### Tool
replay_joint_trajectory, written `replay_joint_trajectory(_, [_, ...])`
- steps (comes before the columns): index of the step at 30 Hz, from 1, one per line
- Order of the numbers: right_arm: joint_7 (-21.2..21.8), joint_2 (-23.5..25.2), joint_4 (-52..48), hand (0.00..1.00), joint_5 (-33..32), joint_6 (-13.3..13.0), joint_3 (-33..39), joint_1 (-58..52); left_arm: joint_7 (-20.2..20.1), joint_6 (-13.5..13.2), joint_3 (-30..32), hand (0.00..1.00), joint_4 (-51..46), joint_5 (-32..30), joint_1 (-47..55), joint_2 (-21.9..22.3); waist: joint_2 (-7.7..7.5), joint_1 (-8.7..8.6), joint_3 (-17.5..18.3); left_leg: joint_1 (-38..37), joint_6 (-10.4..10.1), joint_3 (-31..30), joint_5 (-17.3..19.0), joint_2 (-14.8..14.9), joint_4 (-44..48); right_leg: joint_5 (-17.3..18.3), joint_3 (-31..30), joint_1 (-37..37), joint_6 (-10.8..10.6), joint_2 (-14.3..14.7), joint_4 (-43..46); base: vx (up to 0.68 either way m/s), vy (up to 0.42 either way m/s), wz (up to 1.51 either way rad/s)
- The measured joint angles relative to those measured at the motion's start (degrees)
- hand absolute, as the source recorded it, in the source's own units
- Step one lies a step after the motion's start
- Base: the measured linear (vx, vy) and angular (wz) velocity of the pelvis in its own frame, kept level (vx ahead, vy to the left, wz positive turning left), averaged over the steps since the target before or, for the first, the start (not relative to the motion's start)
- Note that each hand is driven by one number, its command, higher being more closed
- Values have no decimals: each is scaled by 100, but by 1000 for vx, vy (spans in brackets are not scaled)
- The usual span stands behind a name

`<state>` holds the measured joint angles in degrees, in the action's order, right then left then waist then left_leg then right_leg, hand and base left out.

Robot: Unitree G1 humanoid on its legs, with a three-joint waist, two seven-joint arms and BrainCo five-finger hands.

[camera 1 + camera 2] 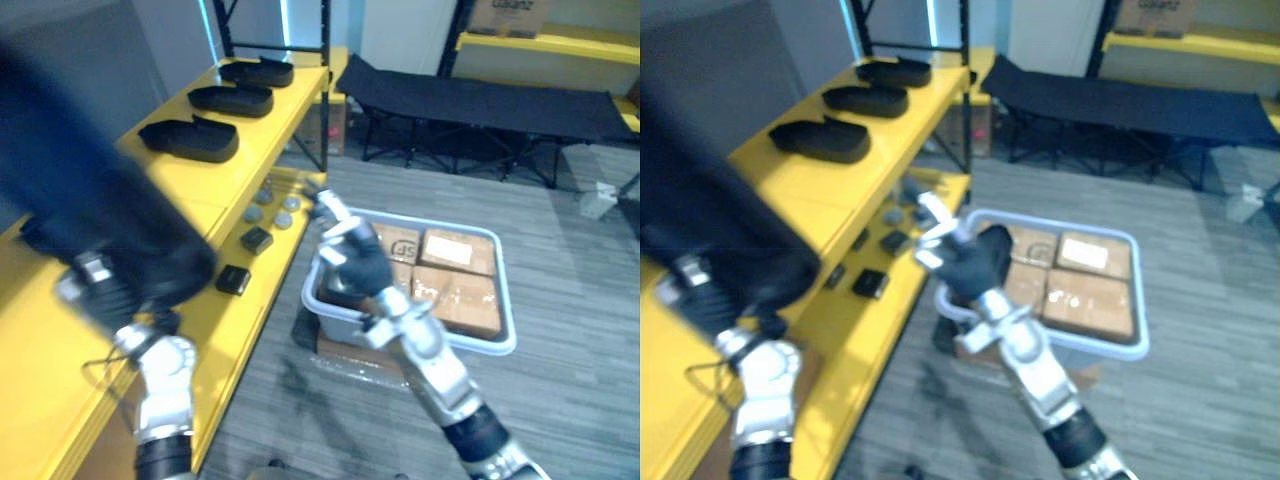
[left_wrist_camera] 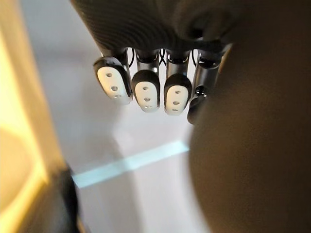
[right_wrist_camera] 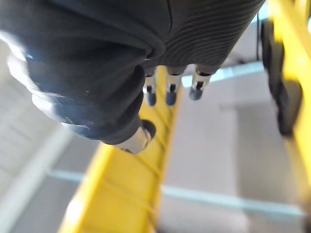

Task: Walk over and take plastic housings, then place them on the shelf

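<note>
Left hand point(image 1: 97, 288), fingers curled on a housing point(image 1: 90, 200), holds it over the shelf point(image 1: 200, 190); 3 housings point(image 1: 192, 140) lie ahead of it. Right hand point(image 1: 352, 262) slack, empty. Firm grip keeps it from falling.

— Well lit in here?
— Bright and even. A light strip point(image 1: 207, 20) glows behind the yellow shelf point(image 1: 215, 190), and the shelf top shines.
— Any dark spots?
— The black housings point(image 1: 190, 140) look dark and matte, and so does the cot point(image 1: 480, 100) beyond the grey floor point(image 1: 570, 260).
</note>
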<state>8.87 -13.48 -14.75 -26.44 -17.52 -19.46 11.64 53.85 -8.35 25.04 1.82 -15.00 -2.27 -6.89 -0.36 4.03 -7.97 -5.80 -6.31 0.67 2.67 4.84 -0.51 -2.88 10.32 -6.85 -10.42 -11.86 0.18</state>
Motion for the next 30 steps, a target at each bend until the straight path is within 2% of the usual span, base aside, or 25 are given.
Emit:
replay_joint_trajectory(5, [713,70,-425,0,-1061,-112,38,-63,109,4,-80,100,-16,57,239,9,6,13,225,0,-1,21,0,3,-17,-22,-25,15,32,6,-19,0,0,0])
replay_joint_trajectory(8, [1000,87,-650,0,-1535,-145,235,-94,106,1,-79,100,-17,43,239,9,7,-1,263,-7,-1,66,0,6,-13,-72,-89,18,101,10,-40,-27,12,-9])
replay_joint_trajectory(11, [967,89,-905,0,-1659,-230,754,-283,104,-41,66,100,-16,44,252,9,-16,-24,286,-5,4,149,-5,1,-121,-78,-108,68,123,12,-88,-37,-16,-14])
replay_joint_trajectory(15, [531,95,-928,0,-1479,-242,1526,-550,108,-168,286,100,-18,43,262,10,-3,-129,290,-39,-46,165,-176,20,-307,-37,-104,107,179,47,-122,-22,-32,0])
replay_joint_trajectory(17, [-224,167,-783,0,-692,-269,2307,-867,110,-209,449,100,-75,43,352,10,19,-161,308,-47,-71,178,-267,51,-404,-32,-107,188,188,82,-127,-18,-36,-4])
replay_joint_trajectory(18, [-400,200,-691,0,-508,-276,2486,-952,110,-214,476,100,-96,44,400,10,25,-173,309,-51,-77,178,-272,57,-403,-32,-109,190,188,88,-128,-10,-30,-7])
replay_joint_trajectory(19, [-817,256,-508,0,-39,-277,2798,-1127,110,-215,523,100,-141,44,488,17,46,-188,323,-66,-84,189,-276,70,-404,-31,-113,184,188,100,-128,-15,-22,-9])
replay_joint_trajectory(20, [-1316,270,-359,100,614,-276,3018,-1288,110,-212,562,100,-253,48,560,32,61,-197,331,-88,-85,227,-276,71,-405,-25,-124,183,198,101,-130,-17,-19,-12])
replay_joint_trajectory(23, [-1998,311,-230,100,1492,-270,3178,-1547,113,-209,590,100,-692,45,765,54,71,-248,335,-107,-92,299,-277,65,-430,47,-139,173,212,96,-152,-32,-25,-15])
replay_joint_trajectory(26, [-2236,312,-204,100,1768,-271,3182,-1586,112,-198,588,100,-926,42,870,71,106,-348,357,-114,-119,297,-299,78,-438,139,-129,174,215,103,-122,-37,-21,2])
replay_joint_trajectory(30, [-2496,343,30,100,1952,-259,3189,-1601,118,-189,594,100,-1139,36,921,74,86,-344,395,-119,-116,287,-319,80,-437,147,-118,183,211,103,-91,2,-2,1])
